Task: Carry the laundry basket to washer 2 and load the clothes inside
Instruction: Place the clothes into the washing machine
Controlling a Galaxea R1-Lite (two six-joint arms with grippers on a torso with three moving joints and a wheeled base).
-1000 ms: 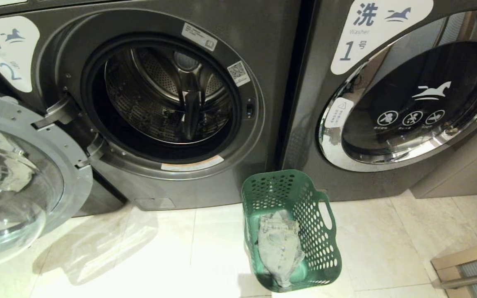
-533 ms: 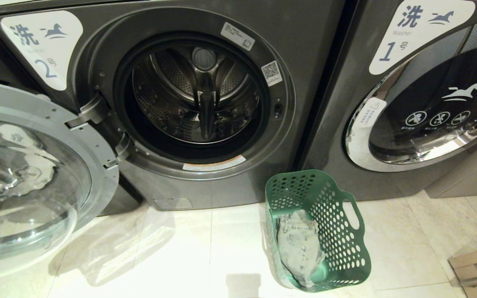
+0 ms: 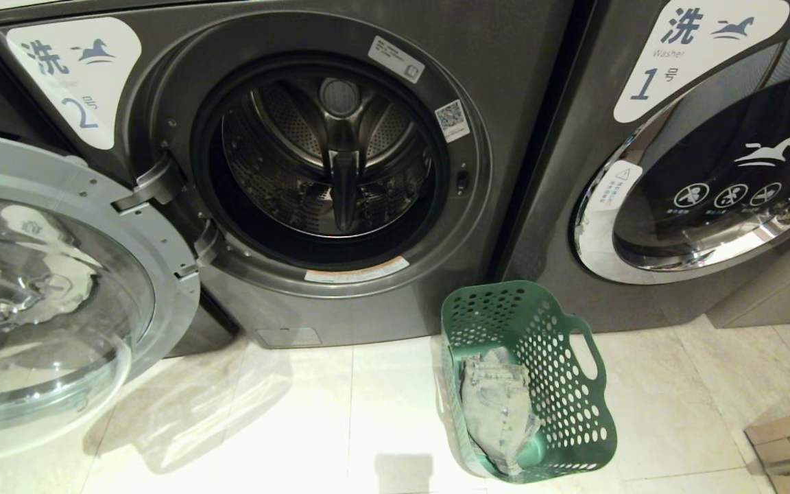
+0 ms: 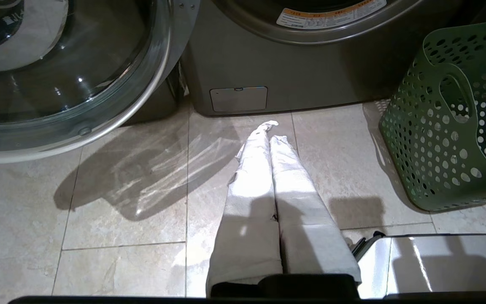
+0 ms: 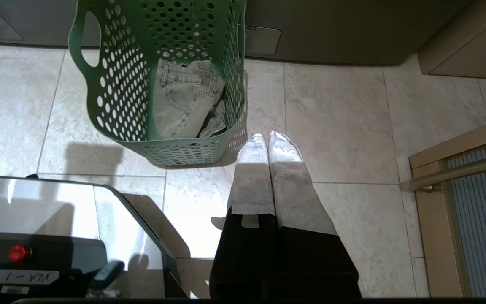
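Note:
The green perforated laundry basket (image 3: 559, 391) stands on the tiled floor between the two machines, holding faded denim clothes (image 3: 498, 405) with a small dark item beside them (image 5: 214, 110). Washer 2 (image 3: 93, 75) is on the left with its door swung open and its drum (image 3: 326, 158) bare. My left gripper (image 4: 271, 133) is shut and holds nothing; it hangs over the floor in front of washer 2, left of the basket (image 4: 454, 122). My right gripper (image 5: 267, 137) is also shut on nothing, just off the basket's near right corner (image 5: 158, 80). Neither arm shows in the head view.
Washer 2's open glass door (image 3: 45, 295) juts out at the left. Washer 1 (image 3: 697, 171) stands shut at the right. A wood-framed panel with a metal rail (image 5: 462, 177) is at the far right. My own base (image 5: 57, 236) sits on the near side of the basket.
The whole scene slid to the right in the head view, mostly in the first half second, so the camera has turned or driven left. Basket and clothes stay put on the floor.

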